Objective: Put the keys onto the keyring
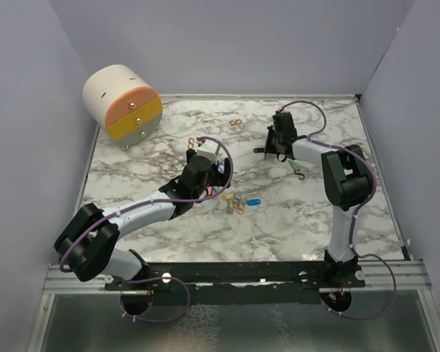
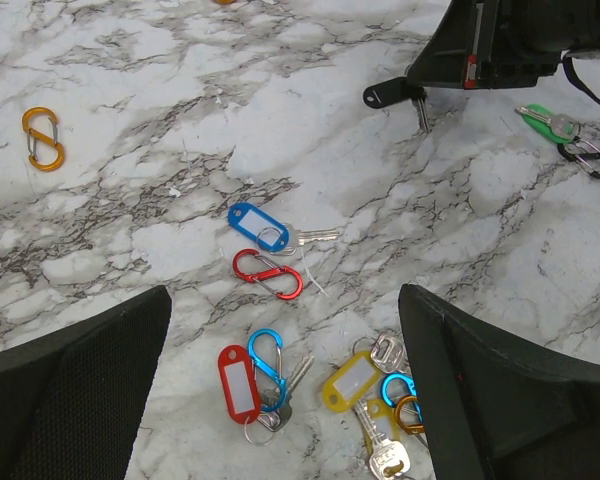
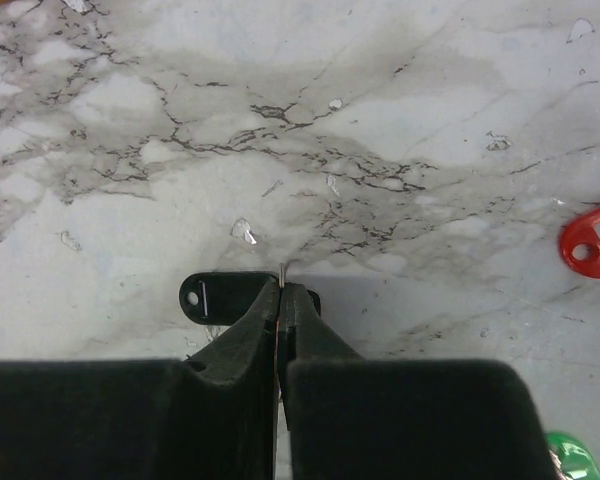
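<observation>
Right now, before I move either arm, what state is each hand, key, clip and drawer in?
left hand, open, over the loose keys.
right hand, shut on the black-tagged key.
blue-tagged key, lying flat, not clipped to anything.
red carabiner, gate shut, nothing on it.
drawers, all shut.

Bright even overhead light; soft shadows; sharp.

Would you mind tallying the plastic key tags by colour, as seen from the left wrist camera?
blue tag: 1
red tag: 1
yellow tag: 2
green tag: 1
black tag: 1
Total: 6
</observation>
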`<move>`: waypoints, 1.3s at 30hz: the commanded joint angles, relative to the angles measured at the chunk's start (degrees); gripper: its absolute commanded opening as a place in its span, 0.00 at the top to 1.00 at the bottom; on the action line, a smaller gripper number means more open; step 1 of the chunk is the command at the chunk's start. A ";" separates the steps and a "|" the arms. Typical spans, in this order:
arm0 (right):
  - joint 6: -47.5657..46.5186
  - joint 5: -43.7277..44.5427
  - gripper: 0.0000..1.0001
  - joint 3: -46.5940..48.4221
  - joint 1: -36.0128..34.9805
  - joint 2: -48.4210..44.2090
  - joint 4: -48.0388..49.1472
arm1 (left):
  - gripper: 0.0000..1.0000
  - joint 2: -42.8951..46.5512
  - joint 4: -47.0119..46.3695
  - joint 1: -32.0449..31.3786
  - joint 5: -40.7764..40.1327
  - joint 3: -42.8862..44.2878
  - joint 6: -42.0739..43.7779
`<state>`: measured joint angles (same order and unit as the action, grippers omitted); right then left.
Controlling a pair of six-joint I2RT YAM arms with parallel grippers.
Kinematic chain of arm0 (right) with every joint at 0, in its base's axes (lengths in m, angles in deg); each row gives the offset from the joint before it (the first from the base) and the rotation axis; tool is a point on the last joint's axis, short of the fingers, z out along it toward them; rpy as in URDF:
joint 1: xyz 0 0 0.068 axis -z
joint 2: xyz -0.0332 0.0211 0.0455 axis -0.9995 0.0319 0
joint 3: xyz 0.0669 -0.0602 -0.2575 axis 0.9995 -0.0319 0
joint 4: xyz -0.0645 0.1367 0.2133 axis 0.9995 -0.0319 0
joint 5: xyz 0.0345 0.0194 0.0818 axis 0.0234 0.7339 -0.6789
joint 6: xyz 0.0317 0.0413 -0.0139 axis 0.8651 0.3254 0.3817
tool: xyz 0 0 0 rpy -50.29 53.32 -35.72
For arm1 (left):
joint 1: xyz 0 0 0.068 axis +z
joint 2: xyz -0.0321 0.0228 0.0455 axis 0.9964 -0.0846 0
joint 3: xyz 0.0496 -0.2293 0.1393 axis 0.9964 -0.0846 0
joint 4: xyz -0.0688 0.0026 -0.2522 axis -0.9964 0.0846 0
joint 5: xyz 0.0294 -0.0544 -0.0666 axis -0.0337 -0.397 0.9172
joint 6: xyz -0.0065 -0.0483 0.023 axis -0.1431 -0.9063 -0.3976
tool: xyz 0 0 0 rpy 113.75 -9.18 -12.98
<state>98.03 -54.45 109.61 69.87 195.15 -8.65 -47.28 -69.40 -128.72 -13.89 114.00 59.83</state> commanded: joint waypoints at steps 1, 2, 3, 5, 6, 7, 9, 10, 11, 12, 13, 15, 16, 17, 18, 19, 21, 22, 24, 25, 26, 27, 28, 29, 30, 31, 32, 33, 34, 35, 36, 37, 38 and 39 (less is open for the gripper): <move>-2.84 1.91 1.00 -3.65 0.02 -4.73 2.77 | 0.01 0.62 -0.12 0.33 -1.09 -0.61 0.24; -3.87 1.78 1.00 -5.02 -0.20 -6.42 4.08 | 0.01 0.45 -0.10 0.33 -1.12 -0.57 0.24; -4.86 1.47 0.99 -6.27 -0.42 -7.81 5.12 | 0.01 0.27 -0.10 0.37 -1.03 -0.50 0.24; -7.04 0.37 1.00 -9.34 -0.94 -10.72 7.55 | 0.02 -0.33 -0.39 0.33 -1.11 -0.50 0.24; -7.94 -0.39 1.00 -10.87 -1.34 -12.06 8.75 | 0.02 -0.65 -0.38 0.33 -1.28 -0.49 0.31; -8.86 -1.16 1.00 -12.53 -1.78 -13.57 9.95 | 0.03 -1.12 -0.37 0.33 -1.45 -0.40 0.33; -10.42 -2.14 1.00 -16.01 -3.00 -16.26 12.25 | 0.04 -2.17 -0.18 0.46 -1.53 -0.18 0.18; -10.85 -2.43 1.00 -17.98 -3.57 -17.46 12.88 | 0.04 -2.78 0.23 0.54 -1.55 0.06 -0.15; -11.21 -2.73 1.00 -19.27 -4.29 -18.51 13.74 | 0.05 -3.39 0.51 0.65 -1.47 0.32 -0.50; -11.92 -3.01 1.00 -20.64 -5.06 -19.66 14.45 | 0.05 -4.19 0.94 0.72 -1.51 0.70 -0.92; -12.61 -3.00 1.00 -21.74 -6.01 -20.71 14.94 | 0.06 -5.03 1.72 0.82 -1.61 1.29 -1.36; -14.02 -2.62 1.00 -23.48 -7.58 -22.58 15.36 | 0.07 -6.88 3.83 1.00 -1.98 2.87 -2.12; -14.84 -2.64 1.00 -24.07 -8.22 -23.45 15.49 | 0.07 -7.79 4.61 1.07 -2.20 3.67 -2.33; -15.71 -2.77 1.00 -24.82 -8.68 -24.35 15.63 | 0.08 -8.64 5.20 1.11 -2.53 4.26 -2.62; -16.49 -3.02 1.00 -25.52 -9.02 -25.31 15.78 | 0.09 -9.30 5.69 1.20 -3.00 4.68 -2.92; -17.18 -3.34 1.00 -26.34 -9.10 -26.22 16.17 | 0.10 -9.85 6.22 1.28 -3.35 5.05 -3.25; -18.03 -3.98 1.00 -28.54 -9.12 -28.59 17.20 | 0.12 -10.61 7.24 1.44 -3.94 5.51 -3.82; -18.50 -4.61 1.00 -29.83 -9.12 -29.80 17.84 | 0.13 -10.77 7.88 1.42 -4.30 5.86 -4.14; -18.92 -5.39 1.00 -31.83 -9.12 -31.82 18.73 | 0.14 -10.81 8.95 1.56 -4.76 5.81 -4.72; -18.97 -5.53 1.00 -32.35 -9.07 -32.68 18.70 | 0.15 -10.78 9.29 1.60 -4.83 5.71 -4.93; -18.97 -5.59 1.00 -32.54 -9.11 -33.34 18.40 | 0.16 -10.85 9.63 1.60 -4.69 5.56 -5.20; -18.97 -5.77 1.00 -32.57 -9.13 -33.94 18.06 | 0.17 -10.95 10.02 1.60 -4.49 5.47 -5.43; -18.95 -6.11 1.00 -32.53 -9.13 -34.58 17.70 | 0.18 -11.06 10.48 1.64 -4.36 5.38 -5.66; -18.90 -6.49 1.00 -32.52 -9.20 -35.10 17.53 | 0.19 -11.11 10.79 1.63 -4.20 5.21 -5.85; -18.84 -6.90 1.00 -32.69 -9.20 -35.70 17.44 | 0.19 -11.21 11.16 1.65 -4.15 5.10 -5.90; -18.82 -7.25 1.00 -32.76 -9.20 -36.13 17.44 | 0.20 -11.54 11.49 1.65 -4.12 5.11 -5.94; -18.86 -7.63 1.00 -32.87 -9.20 -36.47 17.47 | 0.21 -11.68 11.77 1.65 -4.06 5.06 -5.99; -18.95 -7.92 1.00 -32.87 -9.20 -36.77 17.39 | 0.21 -11.92 12.17 1.64 -3.92 5.13 -6.00; -19.07 -8.23 1.00 -32.88 -9.20 -36.91 17.28 | 0.22 -12.12 12.60 1.66 -3.64 5.15 -6.00; -19.14 -8.41 0.99 -32.92 -9.23 -36.97 17.14 | 0.23 -12.32 12.87 1.70 -3.39 5.13 -6.00; -19.19 -8.40 1.00 -32.93 -9.25 -37.03 16.88 | 0.23 -12.58 12.91 1.69 -3.30 4.96 -6.12; -19.23 -8.37 1.00 -32.88 -9.29 -37.01 16.79 | 0.23 -12.81 12.98 1.73 -3.25 4.85 -6.28; -19.23 -8.28 1.00 -32.92 -9.29 -36.99 16.73 | 0.23 -13.15 13.21 1.71 -3.32 4.82 -6.40; -19.23 -8.20 1.00 -32.95 -9.29 -37.10 16.70 | 0.23 -13.36 13.33 1.73 -3.45 4.66 -6.49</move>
<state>79.71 -61.10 77.26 60.53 159.26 7.07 -59.35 -57.47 -127.21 -16.80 118.28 54.43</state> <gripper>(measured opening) 0.008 0.772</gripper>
